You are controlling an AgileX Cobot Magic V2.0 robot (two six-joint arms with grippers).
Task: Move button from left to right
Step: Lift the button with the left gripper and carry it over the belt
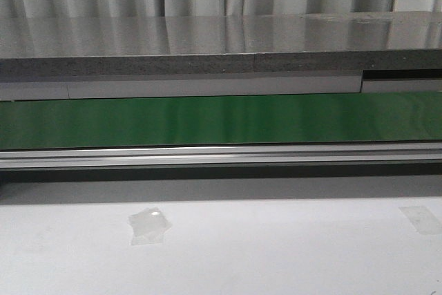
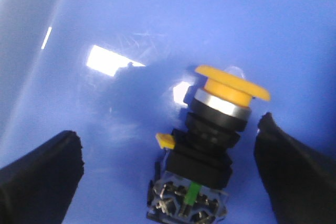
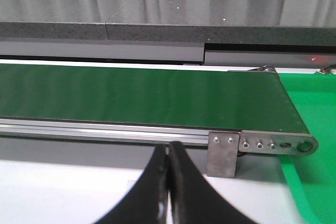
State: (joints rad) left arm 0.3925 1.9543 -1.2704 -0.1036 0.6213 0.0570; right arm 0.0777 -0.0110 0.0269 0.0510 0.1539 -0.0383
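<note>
Blue surface, glossy and glare-streaked, carries the button [image 2: 210, 145] in the left wrist view. It lies tilted, yellow cap [image 2: 232, 81] up and away, dark body below, terminal block nearest the camera. It does not appear in the front view, nor on the belt [image 1: 221, 121], which runs bare across that picture.

Left gripper [image 2: 173, 177]: jaws wide, one finger [image 2: 39, 174] well off to one side, the other [image 2: 294, 163] just beside the body. The button sits between them but off centre, nearer the second finger. No contact is evident.

Right gripper [image 3: 168, 192]: fingers pressed together, nothing held, pointed at the belt's end roller [image 3: 303, 146] and the white table [image 3: 63, 192].

Judgement: the step in hand is the pick by the left arm. To do it well, shift sideways first so the body is centred between the fingers, then descend and close on the square dark block, not the round cap or chrome collar, which would likely roll or slip. The tilt suggests the button may tip when touched; close slowly and evenly. Depth to the surface cannot be read through the glare.
</note>
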